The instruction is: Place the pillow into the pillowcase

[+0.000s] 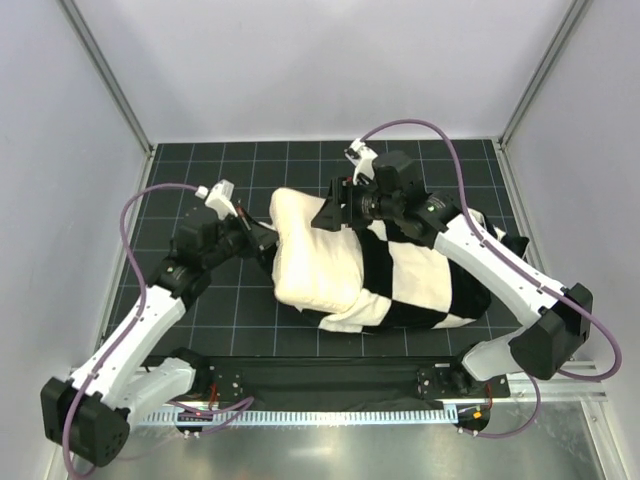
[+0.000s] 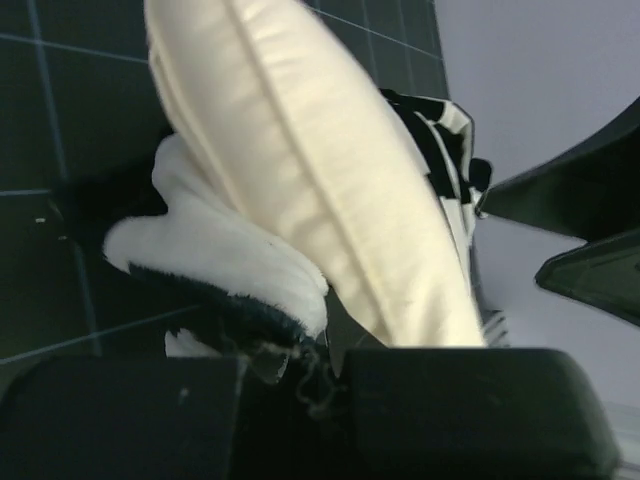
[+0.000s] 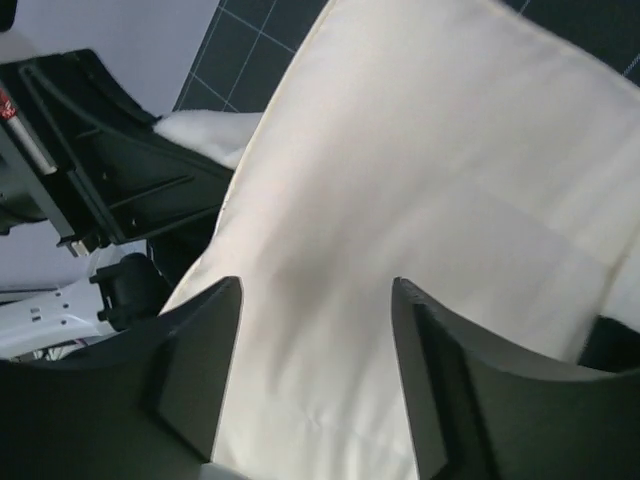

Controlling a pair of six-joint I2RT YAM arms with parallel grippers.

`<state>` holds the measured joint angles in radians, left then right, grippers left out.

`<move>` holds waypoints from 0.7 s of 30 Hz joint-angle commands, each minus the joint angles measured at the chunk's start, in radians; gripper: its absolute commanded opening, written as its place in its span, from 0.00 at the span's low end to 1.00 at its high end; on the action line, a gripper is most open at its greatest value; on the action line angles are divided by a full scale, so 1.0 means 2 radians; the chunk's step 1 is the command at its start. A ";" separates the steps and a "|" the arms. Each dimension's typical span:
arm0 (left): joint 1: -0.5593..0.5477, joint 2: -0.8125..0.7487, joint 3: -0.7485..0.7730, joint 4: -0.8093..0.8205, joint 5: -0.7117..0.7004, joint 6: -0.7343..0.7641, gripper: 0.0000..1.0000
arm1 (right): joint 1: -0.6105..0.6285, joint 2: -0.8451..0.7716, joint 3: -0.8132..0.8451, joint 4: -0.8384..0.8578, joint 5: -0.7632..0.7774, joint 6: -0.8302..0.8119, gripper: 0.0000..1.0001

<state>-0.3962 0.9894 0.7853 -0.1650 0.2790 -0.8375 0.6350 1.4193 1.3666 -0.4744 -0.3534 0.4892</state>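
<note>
Pillow (image 1: 305, 250) lies across the middle of the dark gridded mat (image 1: 200, 170), its left half bare and cream, its right half inside the pillowcase (image 1: 420, 285), whose black and white squares cover it toward the right arm's side. A white plush fold of that cover with a dark edge also shows under the pillow's seamed left edge in the left wrist view. The right gripper (image 3: 315, 290) hangs over the pillow's far edge, just beside where the checked cloth begins; its two fingers stand well apart with nothing between them, the cream surface filling the gap below, and whether the tips rest on it I cannot tell. The left gripper (image 2: 320, 375) sits at the pillow's left edge with its fingers drawn together on the plush fold of the pillowcase, loose threads showing at the seam between them, and the pillow rising just above them.
</note>
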 commanded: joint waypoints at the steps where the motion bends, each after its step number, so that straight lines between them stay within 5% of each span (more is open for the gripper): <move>1: 0.002 -0.050 0.022 -0.058 -0.066 0.069 0.00 | -0.004 -0.027 0.014 0.032 0.037 -0.026 0.74; 8: 0.002 -0.045 0.017 -0.146 -0.156 0.065 0.00 | -0.004 -0.033 0.030 -0.024 0.126 -0.060 0.75; 21: 0.002 -0.004 -0.026 -0.105 -0.103 0.067 0.00 | 0.003 0.030 -0.045 -0.011 0.141 -0.069 0.69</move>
<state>-0.3969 0.9821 0.7216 -0.4580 0.0433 -0.7227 0.6304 1.4490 1.2839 -0.5308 -0.1070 0.3691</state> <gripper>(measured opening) 0.044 0.700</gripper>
